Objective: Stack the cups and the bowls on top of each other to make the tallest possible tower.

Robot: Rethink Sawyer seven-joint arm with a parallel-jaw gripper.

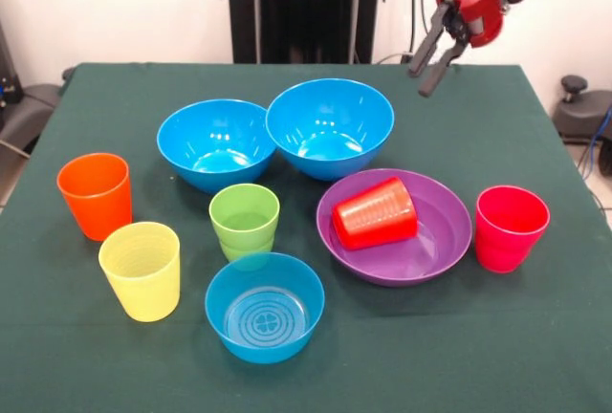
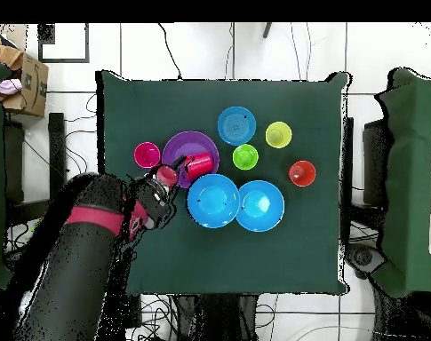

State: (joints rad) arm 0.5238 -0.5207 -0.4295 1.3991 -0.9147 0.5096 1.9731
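Note:
My gripper (image 1: 430,57) hangs open and empty high above the table's far right part, apart from everything; in the overhead view (image 2: 163,183) it shows beside the purple bowl. Two large blue bowls (image 1: 216,143) (image 1: 330,126) stand side by side, touching. The wide purple bowl (image 1: 426,241) holds the red cup (image 1: 375,212) lying on its side. The pinkish-red cup (image 1: 510,227) stands upright to its right. The orange cup (image 1: 95,195), yellow cup (image 1: 142,270) and light green cup (image 1: 245,220) stand upright at the left. The small blue bowl (image 1: 265,308) with a ringed bottom sits nearest. No tower stands. A small green bowl does not show apart from the green cup.
The green table cloth (image 1: 115,97) runs on below the small blue bowl, out of the front view. The robot's pedestal (image 1: 306,7) stands behind the far edge. In the overhead view the arm (image 2: 85,240) reaches in from the lower left.

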